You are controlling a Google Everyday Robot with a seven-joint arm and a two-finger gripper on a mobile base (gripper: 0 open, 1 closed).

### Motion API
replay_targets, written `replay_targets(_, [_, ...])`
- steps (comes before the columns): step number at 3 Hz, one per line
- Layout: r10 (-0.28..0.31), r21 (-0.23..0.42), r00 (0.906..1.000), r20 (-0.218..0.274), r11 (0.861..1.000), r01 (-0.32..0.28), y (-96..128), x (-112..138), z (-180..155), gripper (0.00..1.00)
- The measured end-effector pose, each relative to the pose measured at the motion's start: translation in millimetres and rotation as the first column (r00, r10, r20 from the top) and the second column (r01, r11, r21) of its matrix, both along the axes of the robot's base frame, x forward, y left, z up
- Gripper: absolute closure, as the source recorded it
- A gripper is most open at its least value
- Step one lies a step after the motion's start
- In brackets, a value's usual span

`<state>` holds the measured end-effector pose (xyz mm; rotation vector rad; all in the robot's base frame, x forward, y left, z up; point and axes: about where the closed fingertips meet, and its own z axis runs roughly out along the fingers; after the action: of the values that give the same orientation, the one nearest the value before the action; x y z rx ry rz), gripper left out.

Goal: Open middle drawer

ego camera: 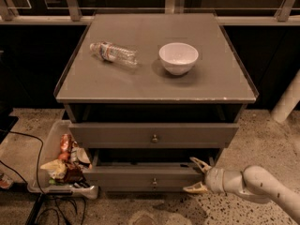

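the middle drawer (126,177) sits below the top drawer (117,135) of the cabinet (154,86) and is pulled out a little. the gripper (188,174) is at the right end of this drawer front, its claw spread wide and holding nothing. a bottle (114,53) and a bowl (178,57) rest on the cabinet top.

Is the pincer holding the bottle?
No, the pincer is down at the middle drawer's right end, while the bottle lies on the cabinet top.
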<state>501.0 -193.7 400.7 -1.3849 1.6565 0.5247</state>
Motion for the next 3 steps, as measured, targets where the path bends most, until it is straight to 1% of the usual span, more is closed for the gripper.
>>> replay_targets(2, [0.000, 0.000, 1.0000, 0.000, 1.000, 0.000, -0.4, 2.4, 16.6, 0.83])
replay_targets(3, [0.000, 0.000, 1.0000, 0.000, 1.000, 0.000, -0.6, 2.3, 19.9, 1.00])
